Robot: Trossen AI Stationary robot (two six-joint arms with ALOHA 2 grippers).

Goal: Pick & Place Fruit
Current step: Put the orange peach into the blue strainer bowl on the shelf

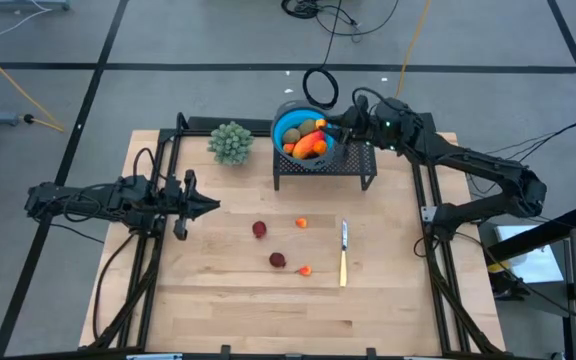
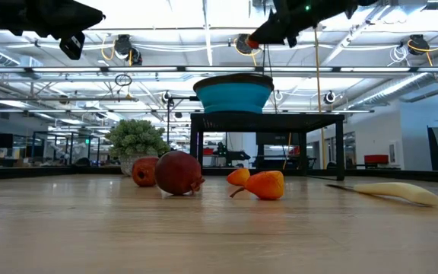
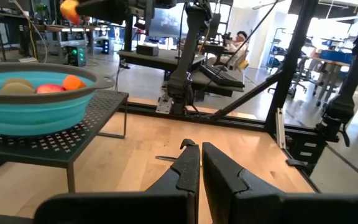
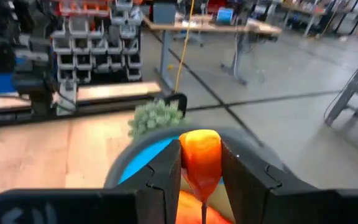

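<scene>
A blue bowl holding several fruits stands on a black mesh rack at the table's far side. My right gripper hovers over the bowl, shut on a small orange fruit. On the wooden table lie two dark red round fruits and two tiny orange ones. My left gripper waits shut at the table's left, level above the wood, touching nothing. My right gripper pinches the small orange fruit by its two sides between its two fingers. The fingers reach in almost level from the table's right side. The fruit is lifted clear, above the blue bowl's rim.
A pale green bushy plant stands left of the rack. A knife with a pale handle lies right of the loose fruits. Black frame rails run along the table's left and right sides. Bare wood lies toward the near edge.
</scene>
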